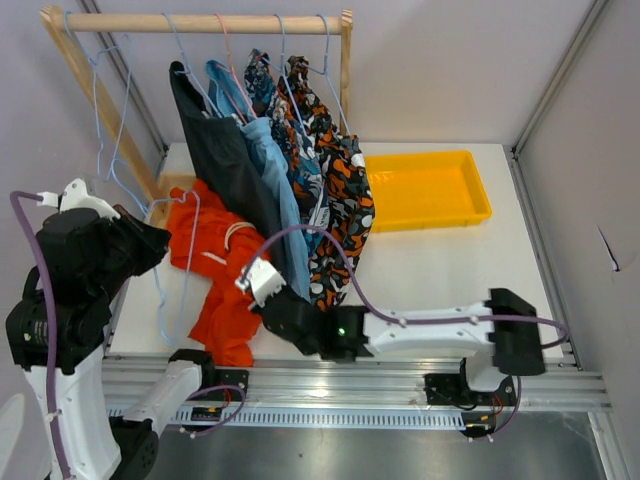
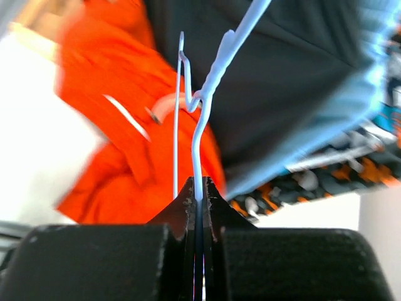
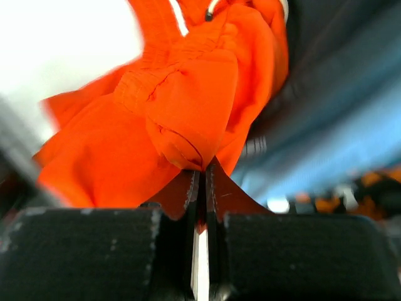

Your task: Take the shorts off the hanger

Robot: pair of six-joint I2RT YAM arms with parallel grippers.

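Note:
Plain orange shorts (image 1: 215,255) hang from my right gripper above the table's left side, with a pale blue wire hanger (image 1: 160,300) over them. My left gripper (image 2: 199,185) is shut on that hanger's wire (image 2: 207,100), and the orange shorts (image 2: 113,144) hang behind it. My right gripper (image 3: 202,170) is shut on a fold of the orange shorts (image 3: 188,100); in the top view it (image 1: 258,306) sits at their right edge. Dark grey shorts (image 1: 215,140), light blue shorts (image 1: 275,170) and two printed pairs (image 1: 340,190) hang from the rack.
A wooden rack (image 1: 200,22) spans the back, with bare wire hangers (image 1: 105,110) at its left end. A yellow tray (image 1: 425,222) sits at the back right of the white table (image 1: 450,270). The hanging shorts reach down close to my right wrist.

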